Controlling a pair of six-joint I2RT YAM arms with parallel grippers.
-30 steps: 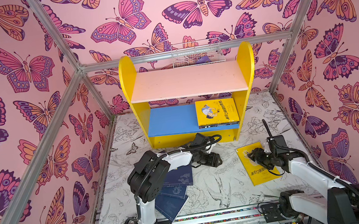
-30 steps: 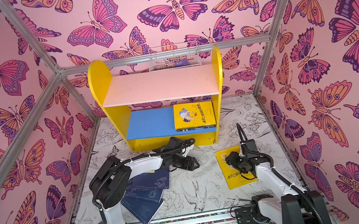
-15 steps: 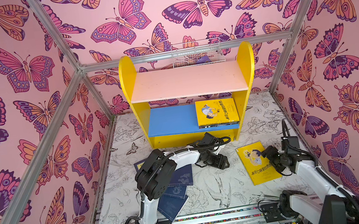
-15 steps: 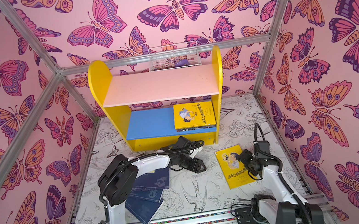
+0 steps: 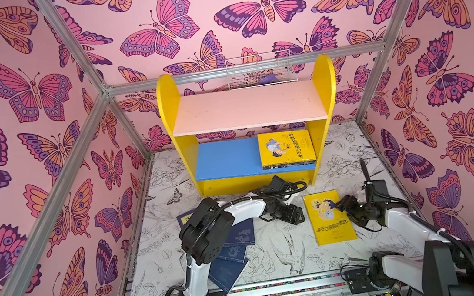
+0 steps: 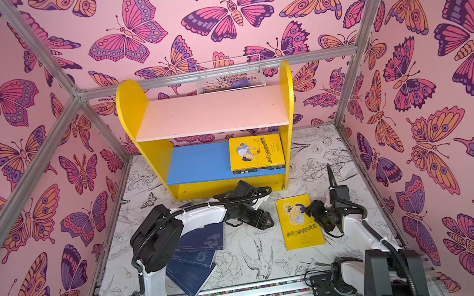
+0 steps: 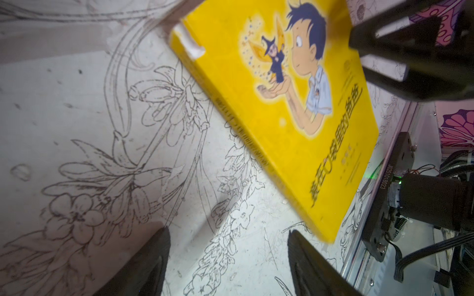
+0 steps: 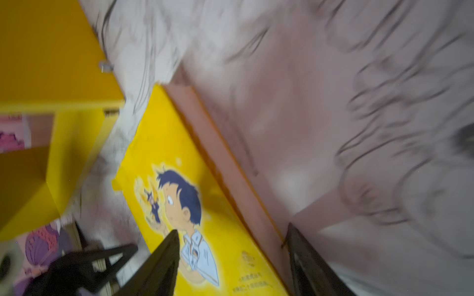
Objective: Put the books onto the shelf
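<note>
— Several navy books [image 5: 239,234] [image 6: 201,240] are seen fanned on the floor mat [image 5: 277,254], left of the left pincer [image 5: 297,216] [image 6: 264,219] and partly covered by its arm. How is that pincer set?

— It is held open and nothing is gripped. In the left wrist view only bare mat is seen between its fingers [image 7: 154,256].

— What is found to its right?

— One yellow book [image 5: 331,220] [image 6: 299,225] [image 7: 282,102] is laid flat on the mat, cover up. It is just beside the left pincer's tips, and apart from them.

— And the right pincer [image 5: 344,204] [image 6: 311,207] [image 8: 232,228]?

— It is set at the book's right edge with the jaws spread wide. In the right wrist view one finger is seen over the cover and the other past the page edge. Whether the book is touched cannot be told, and no closed grip is shown.

— Where is the shelf [image 5: 169,108] [image 6: 128,107] placed?

— Beyond both pincers, against the back wall. A stack of yellow books [image 5: 286,147] [image 6: 255,152] is laid at the right end of its blue lower board [image 5: 224,160].
</note>
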